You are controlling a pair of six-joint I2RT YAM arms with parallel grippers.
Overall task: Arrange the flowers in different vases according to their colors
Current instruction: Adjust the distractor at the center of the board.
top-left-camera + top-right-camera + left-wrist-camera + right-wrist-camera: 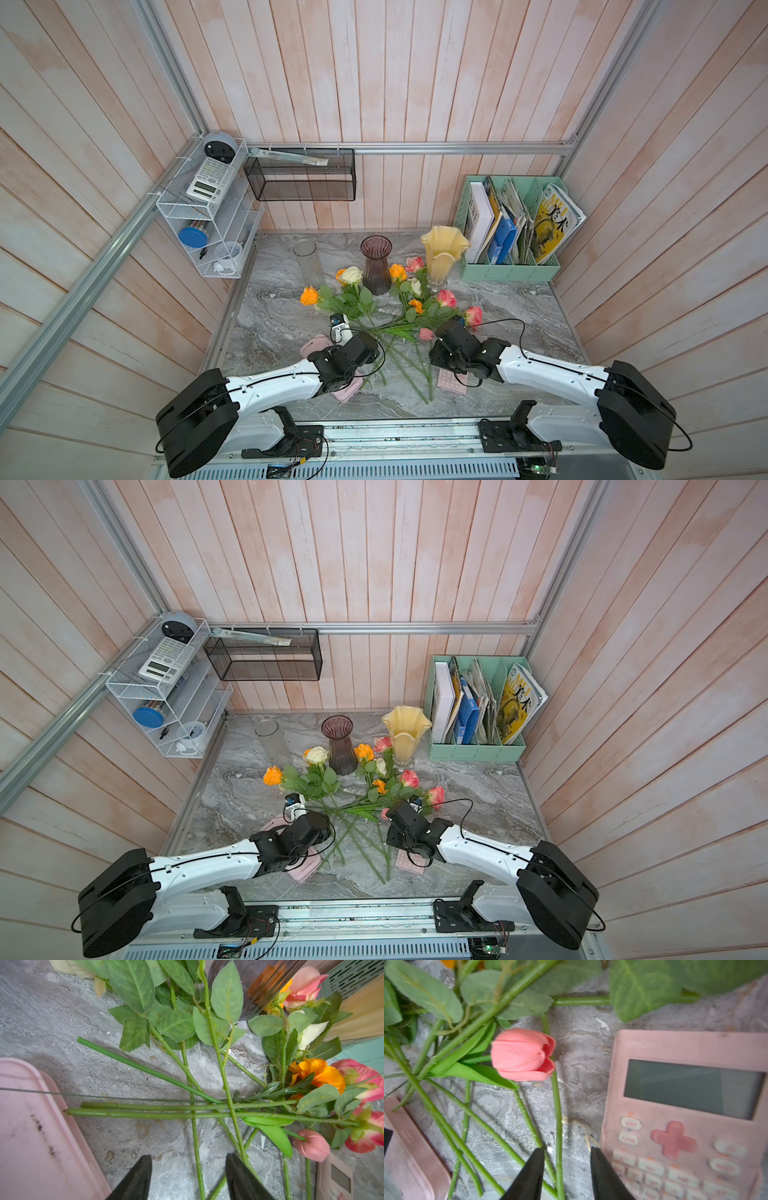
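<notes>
Picking stage, vases (376, 266) empty beyond both pincers. Left pincer (190, 1176) spread astride crossed stems; right pincer (566, 1167) spread astride a stem running past the tulip (523, 1054). Flowers (361, 303) heaped on counter (540, 299) ahead. Next: pincers moving apart, flowers left lying.

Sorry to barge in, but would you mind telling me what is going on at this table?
Two robot arms are sorting artificial flowers by colour. The flowers lie in a heap on the table; the clear vase, purple vase and yellow vase behind them look empty. The left pincer is open over the crossed stems, and the right pincer is open astride a stem near the pink tulip, beside a pink calculator. Nothing is gripped yet.
</notes>
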